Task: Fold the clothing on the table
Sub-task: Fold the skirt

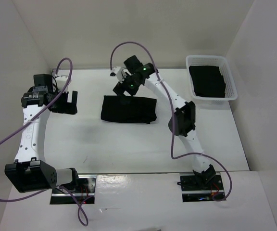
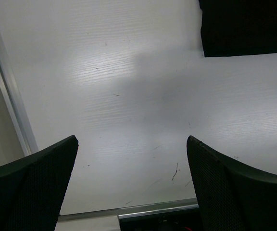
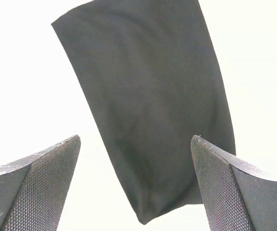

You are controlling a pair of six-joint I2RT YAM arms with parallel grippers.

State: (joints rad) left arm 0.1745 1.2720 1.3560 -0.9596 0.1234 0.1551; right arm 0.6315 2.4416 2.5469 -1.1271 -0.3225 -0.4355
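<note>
1. Top view: the clothing (image 1: pixel 129 109) lies near the middle of the table (image 1: pixel 129 154) as a flat, roughly rectangular slab of soft matte black fabric, its edges fairly straight.
2. The right gripper (image 1: pixel 123 99) hangs over the garment's far edge, while the left gripper (image 1: pixel 67 103) sits well apart to the left over bare tabletop.
3. A white plastic lattice basket (image 1: pixel 231 79) stands at the far right corner of the table and holds a dark folded cloth (image 1: pixel 207 81). Thin purple cables (image 1: pixel 13 137) loop off both arms.
4. Left wrist view: two black fingers (image 2: pixel 32 187) with finely dimpled pads stand spread wide, and only smooth white tabletop, faintly scratched, lies between them. The jaws are released and grasp nothing.
5. A thin grey metal rail (image 2: pixel 9 98) runs along the table's edge at the left, and one squared black corner of the garment shows at the upper right.
6. Right wrist view: the crosshatched pads are splayed apart, released, gripping nothing. Below them the garment appears as a long, smooth, tapering panel with soft shallow creases and a rounded folded corner.
</note>
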